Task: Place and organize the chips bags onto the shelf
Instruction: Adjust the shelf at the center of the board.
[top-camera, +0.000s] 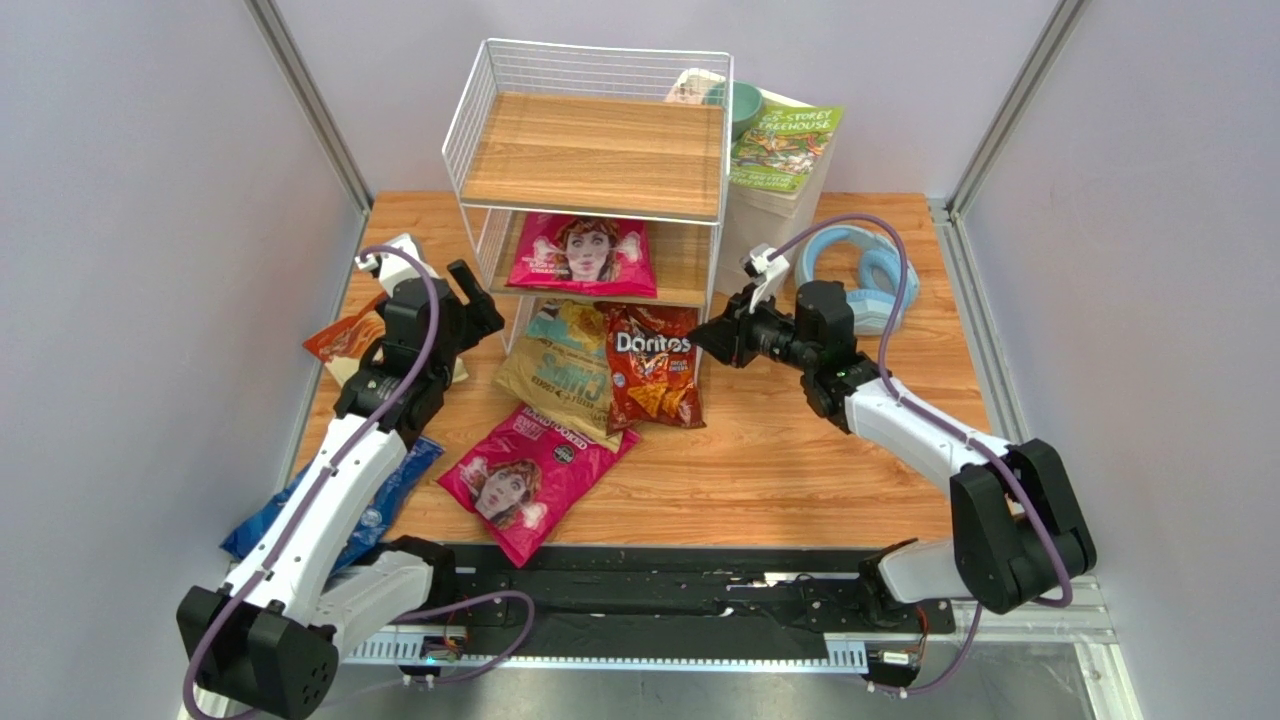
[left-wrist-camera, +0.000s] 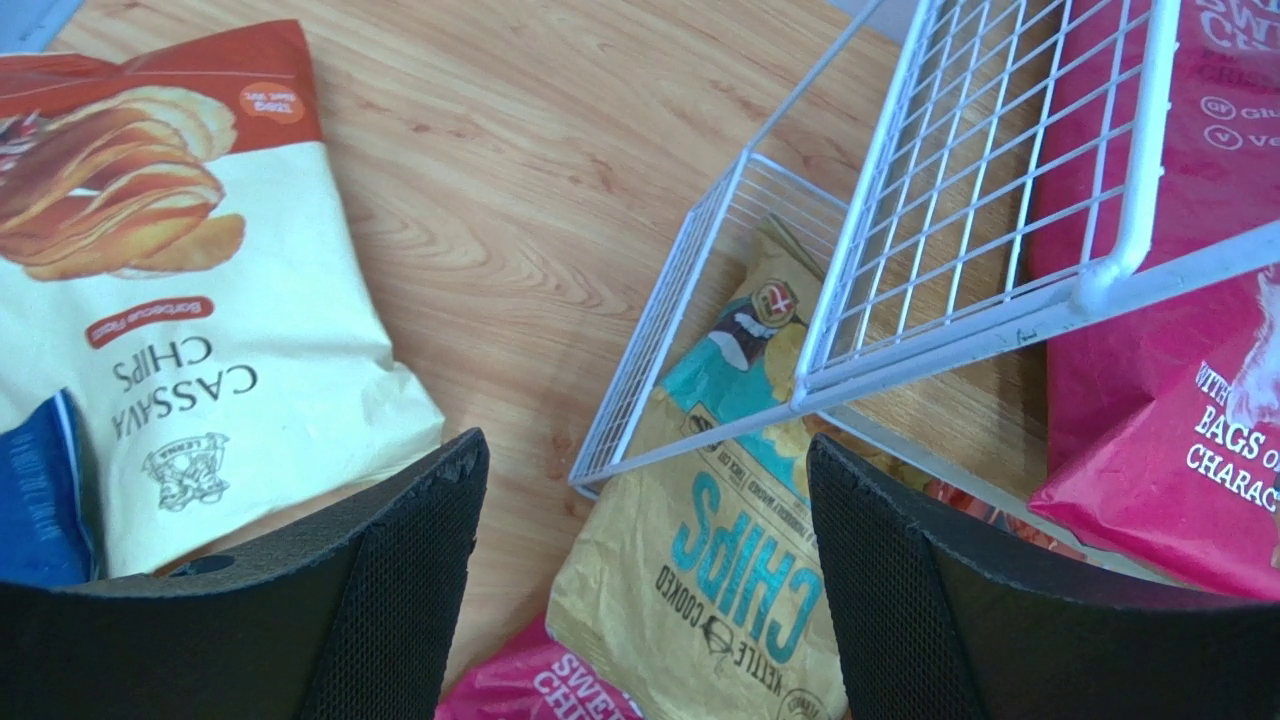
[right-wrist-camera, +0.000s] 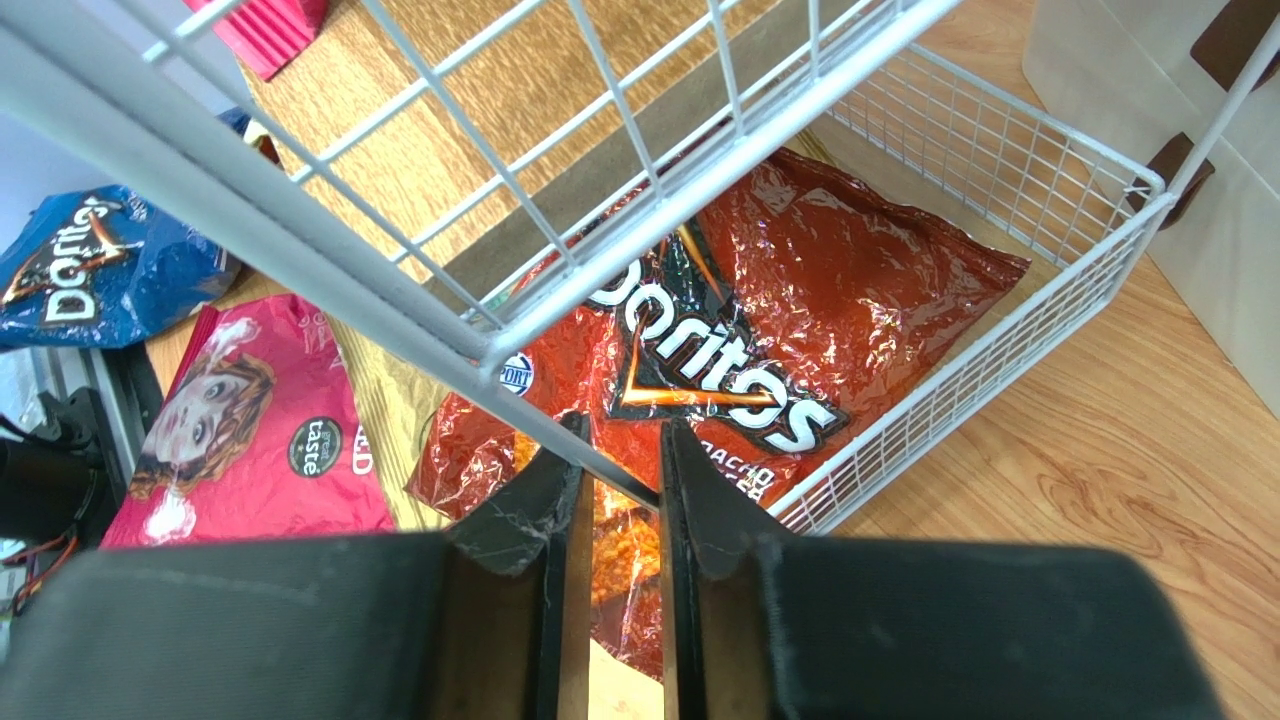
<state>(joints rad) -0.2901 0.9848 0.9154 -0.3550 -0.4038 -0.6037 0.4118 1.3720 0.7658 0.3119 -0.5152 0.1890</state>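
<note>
The right gripper (right-wrist-camera: 613, 458) sits at the shelf (right-wrist-camera: 977, 360) rail, fingers nearly together. Beneath, the red Doritos bag (right-wrist-camera: 842, 285) lies half inside the bottom tier; magenta bag (right-wrist-camera: 226, 435) and blue Doritos bag (right-wrist-camera: 90, 270) lie left.

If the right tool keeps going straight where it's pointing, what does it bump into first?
Probably a white wire bar of the tall white wire shelf, which crosses right at the right tool's tips. Just behind lies the shiny red Doritos bag. Depth is hard to judge.

Wire shelf (top-camera: 594, 150): magenta bag (top-camera: 582, 252) flat on middle tier; tan-teal bag (top-camera: 564, 375), red Doritos (top-camera: 654, 365) half inside bottom tier. Second magenta (top-camera: 534, 477), blue Doritos (right-wrist-camera: 105, 278), orange-cream bag (left-wrist-camera: 181, 345) on table (top-camera: 842, 450).
</note>
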